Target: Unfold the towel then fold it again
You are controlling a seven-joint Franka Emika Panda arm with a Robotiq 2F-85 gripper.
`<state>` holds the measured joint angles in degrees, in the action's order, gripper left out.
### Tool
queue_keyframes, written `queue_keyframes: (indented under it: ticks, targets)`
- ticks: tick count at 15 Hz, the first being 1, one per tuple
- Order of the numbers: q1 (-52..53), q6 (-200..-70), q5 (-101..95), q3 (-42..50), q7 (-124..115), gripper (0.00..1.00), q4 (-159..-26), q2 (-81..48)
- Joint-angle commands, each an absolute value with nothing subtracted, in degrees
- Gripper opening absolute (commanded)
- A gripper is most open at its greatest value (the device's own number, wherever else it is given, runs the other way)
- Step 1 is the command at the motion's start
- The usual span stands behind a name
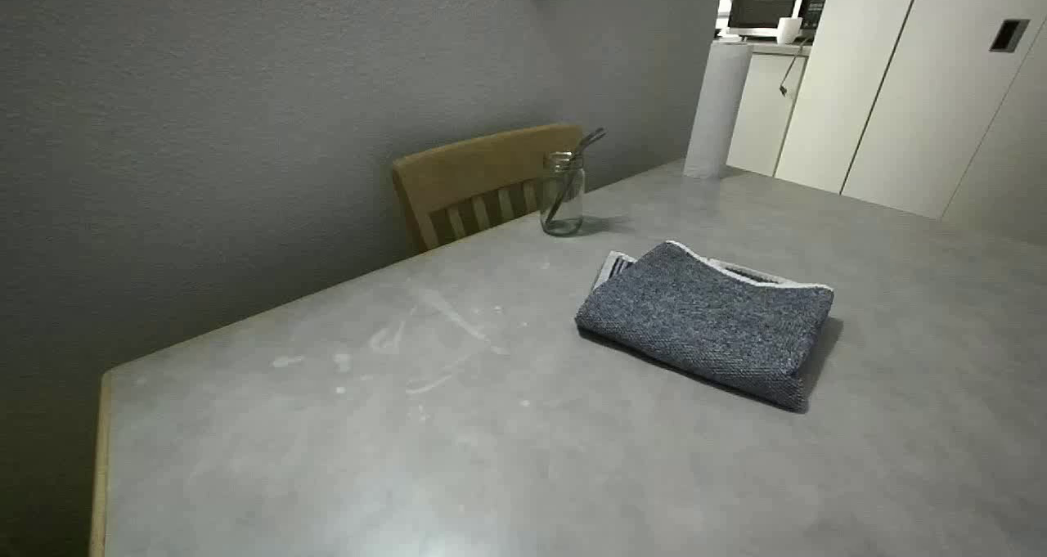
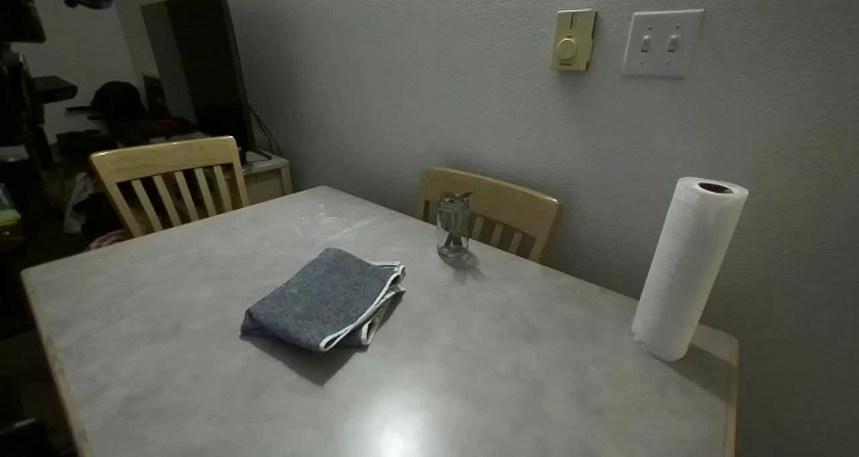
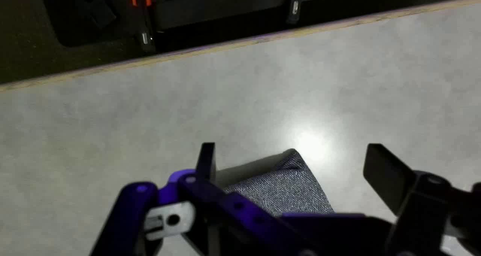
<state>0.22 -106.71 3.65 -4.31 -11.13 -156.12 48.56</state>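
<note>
The dark grey-blue towel (image 1: 712, 320) lies folded in a layered bundle on the table, its pale trim showing along one side. In an exterior view that trimmed side of the towel (image 2: 322, 299) shows several stacked edges, slightly spread. From the wrist view I look down on a corner of the towel (image 3: 282, 192); the rest is hidden behind the gripper's body. My gripper (image 3: 291, 147) stands open, its fingertips wide apart and nothing gripped between them. The towel's corner appears in the gap between the fingers, seen below. Only the second exterior view shows the gripper, dark at its far left edge.
A glass jar (image 1: 563, 197) with metal straws stands near the wall-side table edge, beyond the towel. A paper towel roll (image 2: 691, 269) stands upright by a table corner. Wooden chairs (image 2: 171, 168) border the table. In the wrist view the table edge (image 3: 225, 47) runs across the top.
</note>
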Motion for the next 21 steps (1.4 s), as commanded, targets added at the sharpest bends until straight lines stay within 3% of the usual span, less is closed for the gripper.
queue_keyframes:
  ticks: [1, 21]
  targets:
    - [0.0, -106.6, 3.8, -4.5, -11.0, 1.0, -156.0, 48.5]
    - [-0.1, -109.0, 2.6, -3.3, -7.8, 1.0, -156.8, 48.2]
